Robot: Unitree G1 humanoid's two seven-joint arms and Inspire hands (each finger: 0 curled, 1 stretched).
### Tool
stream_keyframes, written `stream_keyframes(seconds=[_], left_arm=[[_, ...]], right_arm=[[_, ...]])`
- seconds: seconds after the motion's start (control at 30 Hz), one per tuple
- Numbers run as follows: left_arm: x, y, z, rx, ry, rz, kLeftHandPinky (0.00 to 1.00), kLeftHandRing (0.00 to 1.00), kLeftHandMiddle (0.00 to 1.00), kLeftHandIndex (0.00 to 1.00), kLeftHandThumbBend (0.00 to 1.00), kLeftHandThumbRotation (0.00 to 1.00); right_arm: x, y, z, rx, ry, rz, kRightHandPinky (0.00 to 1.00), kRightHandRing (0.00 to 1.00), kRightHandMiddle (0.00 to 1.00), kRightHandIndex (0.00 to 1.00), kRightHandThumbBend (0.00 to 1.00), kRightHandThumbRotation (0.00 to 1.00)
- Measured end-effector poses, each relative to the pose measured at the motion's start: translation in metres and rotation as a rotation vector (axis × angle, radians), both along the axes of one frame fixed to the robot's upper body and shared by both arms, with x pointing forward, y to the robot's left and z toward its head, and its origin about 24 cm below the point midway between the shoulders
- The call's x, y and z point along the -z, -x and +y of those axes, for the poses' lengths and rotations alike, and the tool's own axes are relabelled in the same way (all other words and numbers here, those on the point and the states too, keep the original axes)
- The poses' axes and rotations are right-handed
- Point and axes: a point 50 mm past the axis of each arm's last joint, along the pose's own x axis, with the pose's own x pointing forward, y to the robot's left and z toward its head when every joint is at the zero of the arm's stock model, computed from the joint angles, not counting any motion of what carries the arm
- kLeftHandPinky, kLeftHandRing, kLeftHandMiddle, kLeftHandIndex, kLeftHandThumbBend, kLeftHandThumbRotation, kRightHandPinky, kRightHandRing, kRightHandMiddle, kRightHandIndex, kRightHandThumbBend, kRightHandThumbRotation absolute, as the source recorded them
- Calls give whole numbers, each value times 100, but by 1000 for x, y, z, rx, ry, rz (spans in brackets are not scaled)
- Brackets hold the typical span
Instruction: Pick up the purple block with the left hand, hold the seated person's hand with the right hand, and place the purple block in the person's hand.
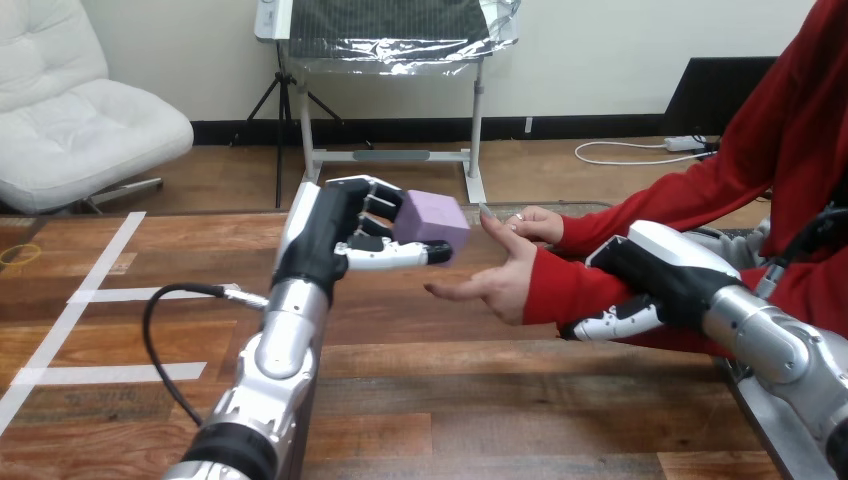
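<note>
My left hand [335,235] is raised over the table's middle, its fingers and thumb curled round the purple block [433,220], which sits just left of the person's open hand [497,280]. That hand is held thumb up, fingers spread, a short gap from the block. My right hand [640,285] wraps the person's red-sleeved forearm from the right side, thumb beneath and fingers over the sleeve. The person's other hand [535,222] rests on the table behind.
White tape lines [100,295] cross the wooden table [450,400] at the left. A black cable [160,330] loops beside my left forearm. The person's red sleeves [700,200] fill the right side.
</note>
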Motion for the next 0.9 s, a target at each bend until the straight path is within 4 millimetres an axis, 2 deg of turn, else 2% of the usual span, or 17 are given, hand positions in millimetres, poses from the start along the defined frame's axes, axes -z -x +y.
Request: stream_keyframes(seconds=[0.6,0.9], left_arm=[[2,1,-20,44,17,20,38,42,44,44,65,0],[3,2,-25,63,15,32,40,44,45,43,64,0]], right_arm=[[-6,-6,6,-2,-7,-15,26,28,32,32,63,26],[-5,-7,7,5,-8,-10,27,29,33,33,63,29]])
